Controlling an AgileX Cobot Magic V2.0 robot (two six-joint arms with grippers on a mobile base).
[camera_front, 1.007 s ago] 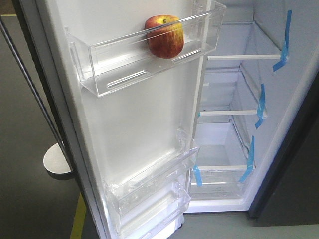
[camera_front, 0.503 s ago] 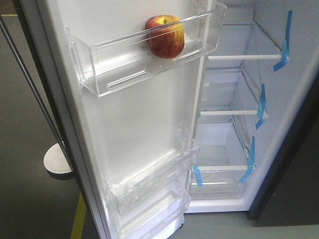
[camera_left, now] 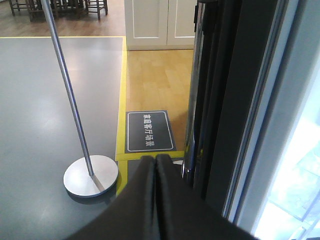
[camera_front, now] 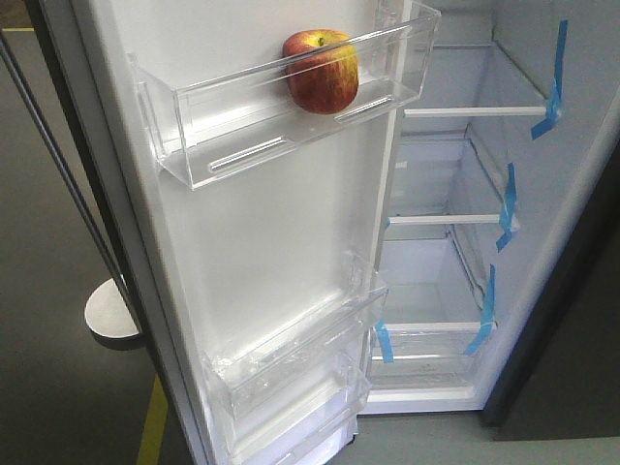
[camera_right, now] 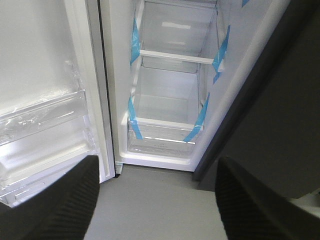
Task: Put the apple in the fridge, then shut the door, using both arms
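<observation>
Steel-grey upright pole on a round disc base [camera_left: 90,175] stands at far left on the floor. Just right of it is the black left gripper [camera_left: 156,160], its fingers pressed together on nothing, near the dark grey outer edge of the tall white-lined fridge door [camera_front: 262,242], which hangs wide open. Probable hazards: a push from those closed fingers may slide off the narrow edge; a hard swing may roll the fruit along its bin; the door may strike the right arm if that arm is left before the opening. The upper clear plastic door bin [camera_front: 223,145] holds the small round red apple with yellow patches [camera_front: 322,71], resting toward the bin's right end, so placement looks done and closing not yet begun. The lower clear door bins [camera_front: 291,363] show no contents. Further right, the dark grey fridge [camera_front: 436,281] shows bare glass shelves marked with blue tape strips [camera_front: 554,87]. The black right gripper [camera_right: 157,165], fingers spread wide and empty, faces the lowest shelves.
</observation>
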